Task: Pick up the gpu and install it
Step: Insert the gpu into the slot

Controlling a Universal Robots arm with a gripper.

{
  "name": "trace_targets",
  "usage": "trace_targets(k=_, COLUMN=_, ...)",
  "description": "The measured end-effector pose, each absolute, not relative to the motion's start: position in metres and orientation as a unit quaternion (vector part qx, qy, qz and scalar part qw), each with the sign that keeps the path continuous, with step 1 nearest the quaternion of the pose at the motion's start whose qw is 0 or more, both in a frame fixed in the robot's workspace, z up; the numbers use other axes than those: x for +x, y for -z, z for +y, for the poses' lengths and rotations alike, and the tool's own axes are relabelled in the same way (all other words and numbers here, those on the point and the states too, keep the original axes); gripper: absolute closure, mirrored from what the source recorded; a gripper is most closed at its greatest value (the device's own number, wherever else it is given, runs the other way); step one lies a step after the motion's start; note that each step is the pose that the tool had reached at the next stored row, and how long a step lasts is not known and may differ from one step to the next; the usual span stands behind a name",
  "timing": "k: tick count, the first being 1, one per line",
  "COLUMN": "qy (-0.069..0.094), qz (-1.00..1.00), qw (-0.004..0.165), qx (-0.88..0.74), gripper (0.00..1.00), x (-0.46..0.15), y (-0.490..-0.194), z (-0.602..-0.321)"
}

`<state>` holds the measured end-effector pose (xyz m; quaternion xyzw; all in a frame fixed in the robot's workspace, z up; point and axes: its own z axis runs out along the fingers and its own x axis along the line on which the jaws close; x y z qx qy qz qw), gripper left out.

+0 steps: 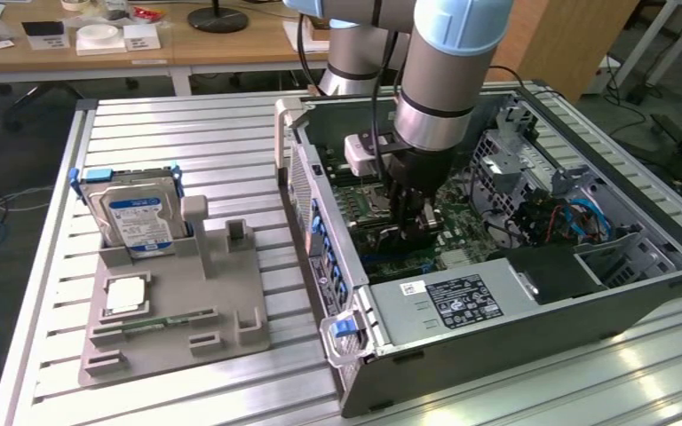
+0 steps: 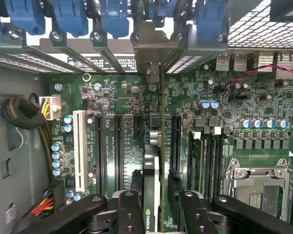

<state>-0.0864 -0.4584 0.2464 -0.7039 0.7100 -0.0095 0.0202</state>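
Gpu [image 2: 152, 195] stands edge-on: thin green board, black cooler.

Downward gripper [image 1: 410, 235], jaws slightly apart

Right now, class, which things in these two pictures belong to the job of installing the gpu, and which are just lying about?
In the job:
gpu, on edge over the motherboard
gripper, down inside the computer case

Lying about:
hard drive, upright on the grey holder outside the case
memory stick, on edge in that holder
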Motion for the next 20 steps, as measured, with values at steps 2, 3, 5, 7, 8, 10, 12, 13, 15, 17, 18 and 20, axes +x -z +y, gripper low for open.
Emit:
trace_targets(k=2, qy=0.01, qz=0.71, qw=0.02, qx=-0.704, gripper=0.66, x=-0.0864, y=-0.2465, z=-0.4581)
trace_targets(k=3, qy=0.01, qz=0.71, qw=0.02, qx=-0.704, gripper=0.66, x=-0.0864, y=-0.2465, z=-0.4576)
trace_targets(k=5, qy=0.01, qz=0.71, qw=0.019, qx=-0.704, gripper=0.66, x=-0.0864, y=-0.2467, z=-0.457)
trace_targets(k=7, qy=0.01, qz=0.71, qw=0.019, qx=-0.704, gripper=0.66, x=-0.0864, y=-0.2472, z=-0.457)
trace_targets(k=8, qy=0.01, qz=0.71, qw=0.02, qx=-0.704, gripper=0.66, x=-0.0864, y=-0.2472, z=-0.4571)
trace_targets(k=10, qy=0.01, qz=0.71, qw=0.019, qx=-0.704, gripper=0.66, x=-0.0864, y=-0.2473, z=-0.4579)
trace_targets(k=12, qy=0.01, qz=0.71, qw=0.019, qx=-0.704, gripper=0.66, x=-0.0864, y=-0.2473, z=-0.4579)
trace_targets(k=13, qy=0.01, qz=0.71, qw=0.019, qx=-0.704, gripper=0.66, x=-0.0864, y=-0.2473, z=-0.4579)
trace_targets(k=15, qy=0.01, qz=0.71, qw=0.02, qx=-0.704, gripper=0.66, x=-0.0864, y=-0.2472, z=-0.4579)
trace_targets(k=17, qy=0.01, qz=0.71, qw=0.019, qx=-0.704, gripper=0.59, x=-0.0864, y=-0.2473, z=-0.4579)
trace_targets(k=18, qy=0.01, qz=0.71, qw=0.02, qx=-0.704, gripper=0.59, x=-0.0864, y=-0.2472, z=-0.4579)
trace_targets(k=20, qy=0.01, qz=0.71, qw=0.019, qx=-0.704, gripper=0.53, x=-0.0864, y=-0.2473, z=-0.4579)
